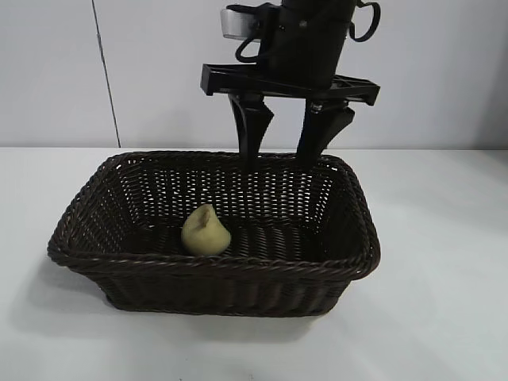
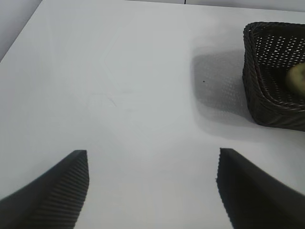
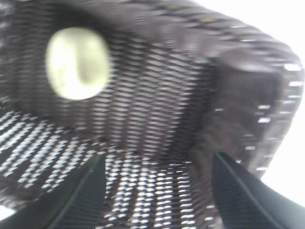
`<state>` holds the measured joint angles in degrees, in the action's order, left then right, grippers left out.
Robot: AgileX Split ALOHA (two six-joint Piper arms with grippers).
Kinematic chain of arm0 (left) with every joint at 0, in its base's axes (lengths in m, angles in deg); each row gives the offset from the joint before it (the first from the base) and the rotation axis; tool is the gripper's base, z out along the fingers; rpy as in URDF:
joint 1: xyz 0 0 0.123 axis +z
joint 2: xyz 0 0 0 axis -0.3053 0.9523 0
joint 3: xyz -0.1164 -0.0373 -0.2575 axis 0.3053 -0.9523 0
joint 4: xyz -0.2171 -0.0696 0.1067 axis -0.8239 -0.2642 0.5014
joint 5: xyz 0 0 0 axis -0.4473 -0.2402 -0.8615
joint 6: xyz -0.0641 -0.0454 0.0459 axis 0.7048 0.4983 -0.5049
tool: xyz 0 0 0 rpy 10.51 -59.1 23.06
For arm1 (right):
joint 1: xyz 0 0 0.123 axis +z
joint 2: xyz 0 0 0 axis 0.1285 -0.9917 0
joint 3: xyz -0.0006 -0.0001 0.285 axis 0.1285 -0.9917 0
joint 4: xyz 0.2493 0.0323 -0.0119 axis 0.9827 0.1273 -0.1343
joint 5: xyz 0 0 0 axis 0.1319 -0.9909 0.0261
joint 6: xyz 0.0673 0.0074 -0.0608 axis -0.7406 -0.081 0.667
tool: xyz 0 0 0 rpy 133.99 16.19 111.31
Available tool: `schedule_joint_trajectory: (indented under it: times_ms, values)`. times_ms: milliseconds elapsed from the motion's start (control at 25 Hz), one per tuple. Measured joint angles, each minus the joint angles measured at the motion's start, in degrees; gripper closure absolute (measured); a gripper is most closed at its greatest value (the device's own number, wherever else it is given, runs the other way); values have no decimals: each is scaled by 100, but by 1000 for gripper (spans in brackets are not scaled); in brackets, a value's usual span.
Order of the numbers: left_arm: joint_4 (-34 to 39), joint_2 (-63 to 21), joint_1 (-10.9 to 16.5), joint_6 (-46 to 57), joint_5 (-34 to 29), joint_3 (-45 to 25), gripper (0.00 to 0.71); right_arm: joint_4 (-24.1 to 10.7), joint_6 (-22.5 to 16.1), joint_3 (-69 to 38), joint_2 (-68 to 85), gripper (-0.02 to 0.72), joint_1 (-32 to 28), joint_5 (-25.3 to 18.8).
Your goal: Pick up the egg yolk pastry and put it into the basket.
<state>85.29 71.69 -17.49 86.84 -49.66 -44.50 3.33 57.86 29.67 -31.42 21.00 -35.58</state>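
The egg yolk pastry [image 1: 206, 231], pale cream-yellow with a small knob, lies tilted on the floor of the dark brown wicker basket [image 1: 238, 290], left of its middle. My right gripper [image 1: 279, 155] hangs open and empty over the basket's far rim, behind and above the pastry. In the right wrist view the pastry [image 3: 77, 62] lies apart from the open gripper [image 3: 155, 164], on the basket's weave [image 3: 157, 109]. My left gripper [image 2: 152, 162] is open and empty over bare table, away from the basket [image 2: 267, 90]; the pastry [image 2: 298, 76] shows inside it.
The basket stands on a white table [image 1: 444, 238] with a pale wall behind. Bare tabletop lies on both sides of the basket and in front of it.
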Motion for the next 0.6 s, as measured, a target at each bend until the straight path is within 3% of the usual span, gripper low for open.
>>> schedule_joint_trajectory:
  times_ms: [280, 600]
  values:
    - [0, 0, 0, 0, 0, 0, 169, -182, 0, 0, 0, 237, -908, 0]
    - [0, 0, 0, 0, 0, 0, 169, -686, 64, 0, 0, 237, -2238, -12]
